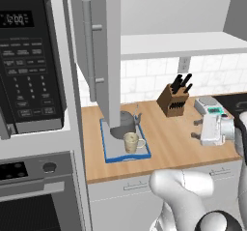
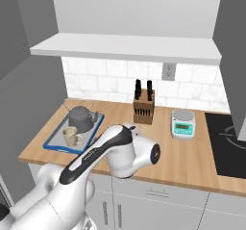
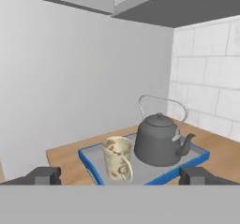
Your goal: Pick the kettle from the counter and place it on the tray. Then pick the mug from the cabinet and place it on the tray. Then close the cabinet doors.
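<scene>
The dark grey kettle (image 1: 126, 123) (image 2: 80, 118) (image 3: 159, 141) and the beige speckled mug (image 1: 131, 142) (image 2: 72, 136) (image 3: 117, 158) both stand on the blue-rimmed tray (image 1: 108, 153) (image 2: 53, 145) (image 3: 91, 160) at the left end of the wooden counter (image 1: 169, 143). My gripper (image 1: 196, 129) (image 3: 121, 176) hangs open over the counter, well to the right of the tray and pointing at it, with nothing between its fingertips (image 3: 44, 175). The cabinet's left door (image 1: 99, 56) stands open above the tray and hides part of the kettle. The right door (image 2: 233, 46) is open too. The white shelf (image 1: 178, 44) is bare.
A knife block (image 1: 172, 99) (image 2: 143, 106) and a small kitchen scale (image 1: 210, 107) (image 2: 183, 123) stand near the tiled back wall. A black cooktop (image 2: 226, 137) lies at the right. The microwave (image 1: 29, 56) and oven (image 1: 29, 196) fill the tall unit to the left.
</scene>
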